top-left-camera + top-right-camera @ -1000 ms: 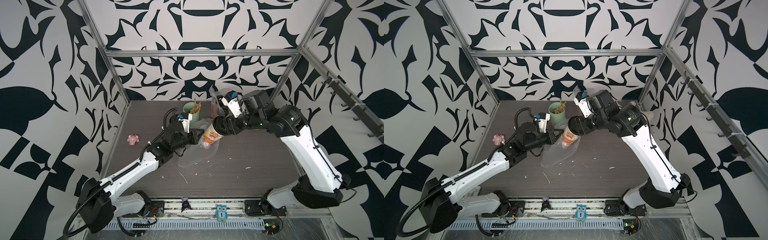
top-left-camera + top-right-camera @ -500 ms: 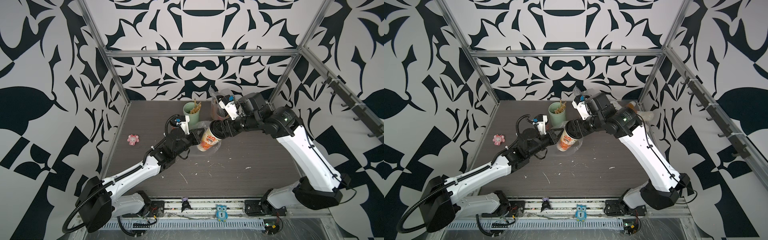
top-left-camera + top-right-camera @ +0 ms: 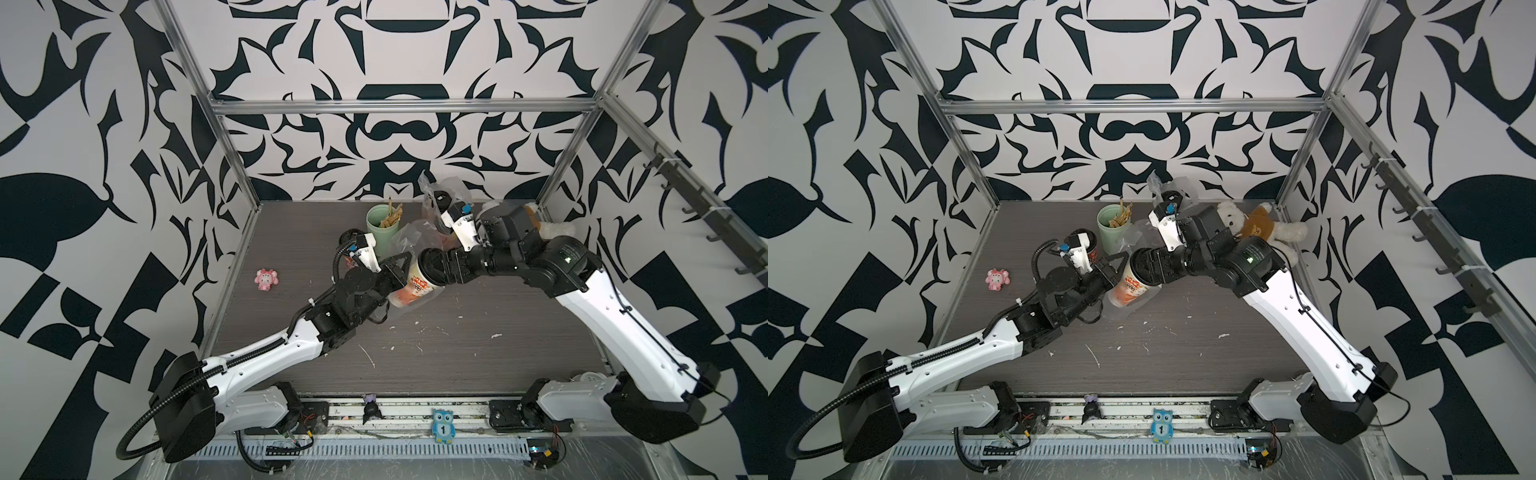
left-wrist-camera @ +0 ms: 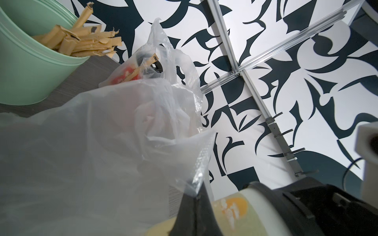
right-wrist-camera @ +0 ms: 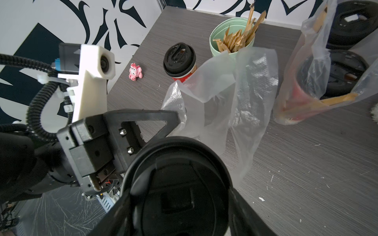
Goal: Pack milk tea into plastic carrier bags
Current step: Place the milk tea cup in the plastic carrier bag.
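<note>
The cream cup (image 3: 417,286) has come down and in toward the left arm since a second ago. The clear bag (image 5: 241,98), which hung slack from the left pincer under it back then, now stands up tall just past the lid (image 5: 176,183).

The left arm stretches low from the front. Its wrist is cocked and the left pincer (image 3: 401,262) is pressed together on the bag's edge, right against the cup's upper wall. The right arm arches over from the right side with its elbow high and its wrist folded back. The right pincer (image 3: 434,268) is clamped on the cup's lid end, one jaw on each side. The two pincers are almost nose to nose.

The cup hangs tilted, black dome lid up in the right pincer and base pointing down past the left pincer's tip. It has cream sides and an orange cartoon print. In both top views film seems to veil the base, but I cannot tell how far in it sits.

Behind the right pincer a second bag (image 5: 306,92) stands upright with black lids showing through it. A red cup (image 5: 180,61) stands loose just behind the left pincer, with the mint-green cup (image 3: 380,224) of sticks beside it.
</note>
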Robot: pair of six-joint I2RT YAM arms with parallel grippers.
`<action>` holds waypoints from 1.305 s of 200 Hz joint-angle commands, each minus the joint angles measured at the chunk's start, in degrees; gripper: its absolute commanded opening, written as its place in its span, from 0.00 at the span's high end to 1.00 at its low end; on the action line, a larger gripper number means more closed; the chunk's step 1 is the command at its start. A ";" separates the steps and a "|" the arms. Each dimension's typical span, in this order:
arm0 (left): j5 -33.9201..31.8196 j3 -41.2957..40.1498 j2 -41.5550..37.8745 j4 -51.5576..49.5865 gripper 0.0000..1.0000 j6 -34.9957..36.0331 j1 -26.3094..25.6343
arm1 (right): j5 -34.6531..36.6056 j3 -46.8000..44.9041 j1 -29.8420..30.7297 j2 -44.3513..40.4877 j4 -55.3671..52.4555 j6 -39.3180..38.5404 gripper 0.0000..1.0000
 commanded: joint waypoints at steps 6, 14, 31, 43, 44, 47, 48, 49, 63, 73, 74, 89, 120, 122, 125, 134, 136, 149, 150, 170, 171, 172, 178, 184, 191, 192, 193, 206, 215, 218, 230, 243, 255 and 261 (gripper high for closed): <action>-2.93 -0.62 0.39 4.71 1.00 -2.84 -1.33 | -1.59 -2.76 0.22 -1.59 9.00 2.68 0.58; -2.97 -0.60 0.34 5.08 1.00 -2.94 -1.51 | -1.52 -3.51 0.20 -1.73 9.58 2.90 0.58; -3.29 -0.47 0.13 5.01 1.00 -3.45 -1.71 | -1.82 -4.84 0.33 -1.71 11.11 3.43 0.58; -3.65 -0.63 -0.20 5.02 1.00 -4.12 -1.79 | -1.53 -5.53 0.89 -1.53 12.00 3.57 0.59; -3.66 -0.60 -0.29 5.01 1.00 -4.24 -1.79 | -1.46 -5.60 0.94 -1.53 12.04 3.60 0.59; -3.75 -0.72 -0.38 5.00 1.00 -4.34 -1.86 | -1.15 -5.78 1.17 -1.46 12.22 3.51 0.60; -3.80 -0.73 -0.42 5.00 1.00 -4.39 -1.87 | -1.09 -5.81 1.26 -1.45 12.28 3.53 0.60; -3.91 -0.78 -0.49 5.00 1.00 -4.46 -1.83 | -0.98 -5.83 1.35 -1.45 12.31 3.49 0.60; -4.51 -0.97 -1.02 5.01 1.00 -4.80 -1.97 | 0.52 -6.63 2.65 -1.28 13.23 3.45 0.60; -5.14 -1.17 -1.34 5.00 1.00 -4.92 -2.12 | 1.80 -7.25 3.72 -1.27 13.83 3.53 0.60; -5.24 -1.17 -1.39 5.00 1.00 -4.95 -2.13 | 1.92 -7.34 3.81 -1.27 13.88 3.49 0.60; -5.98 -1.31 -1.94 5.18 1.00 -5.02 -2.19 | 3.87 -8.32 5.38 -1.20 14.57 3.63 0.61; -6.13 -1.26 -2.15 5.69 1.00 -5.54 -2.36 | 7.17 -10.32 8.10 -0.67 15.69 3.69 0.61; -6.06 -1.26 -2.16 5.81 1.00 -5.69 -2.40 | 7.32 -10.44 8.22 -0.61 15.82 3.71 0.61; -6.12 -1.33 -2.12 5.86 1.00 -5.73 -2.39 | 7.41 -10.69 8.46 -0.51 16.03 3.68 0.61; -6.11 -1.28 -2.05 6.23 1.00 -6.06 -2.49 | 7.86 -11.32 9.08 -0.10 16.53 3.76 0.61; -6.19 -1.33 -2.05 6.29 1.00 -6.10 -2.50 | 7.95 -11.42 9.23 -0.05 16.55 3.75 0.61; -6.42 -1.32 -2.10 6.64 1.00 -6.13 -2.63 | 8.89 -11.81 9.97 0.55 16.63 3.95 0.61; -6.45 -1.34 -2.12 6.61 1.00 -6.17 -2.65 | 8.89 -11.86 10.05 0.65 16.64 3.92 0.61; -6.98 -1.59 -2.31 7.11 1.00 -6.26 -2.83 | 9.10 -12.39 10.74 1.27 16.77 4.04 0.61; -7.04 -1.60 -2.31 7.11 1.00 -6.23 -2.84 | 9.09 -12.37 10.79 1.28 16.80 4.05 0.61; -7.07 -1.61 -2.31 7.15 1.00 -6.26 -2.84 | 9.08 -12.41 10.81 1.28 16.81 4.06 0.61; -7.09 -1.62 -2.41 7.11 1.00 -6.19 -2.89 | 9.14 -12.73 11.03 1.21 16.98 4.11 0.61; -7.23 -1.63 -2.57 7.12 1.00 -6.10 -2.94 | 9.12 -12.99 11.19 1.09 17.13 4.20 0.61; -7.31 -1.63 -2.69 7.11 1.00 -6.10 -2.94 | 9.22 -13.37 11.32 0.89 17.36 4.46 0.61; -7.34 -1.67 -2.68 7.15 1.00 -6.06 -2.94 | 9.23 -13.43 11.34 0.82 17.44 4.44 0.61; -7.39 -1.73 -2.67 7.17 1.00 -6.04 -2.94 | 9.24 -13.51 11.31 0.79 17.53 4.43 0.61; -7.67 -1.97 -2.84 7.50 1.00 -6.29 -2.97 | 9.91 -14.64 11.52 0.27 18.59 4.77 0.62; -8.00 -2.13 -3.07 7.59 1.00 -6.53 -2.98 | 10.49 -15.51 11.72 0.05 19.61 4.90 0.62; -8.18 -2.22 -3.10 7.63 1.00 -6.75 -3.02 | 10.77 -15.83 11.82 -0.04 20.01 4.97 0.62; -9.14 -2.53 -3.52 7.71 1.00 -7.11 -3.11 | 12.14 -17.58 12.48 -0.68 22.46 5.36 0.63; -10.59 -2.88 -4.05 7.92 1.00 -7.32 -3.25 | 12.33 -19.92 13.02 -1.25 26.00 6.25 0.63; -11.56 -2.93 -4.50 7.90 1.00 -7.19 -3.37 | 12.30 -21.72 13.52 -1.68 28.68 7.09 0.63; -12.01 -2.87 -4.66 7.90 1.00 -7.23 -3.38 | 12.60 -22.57 13.73 -1.78 29.91 7.56 0.63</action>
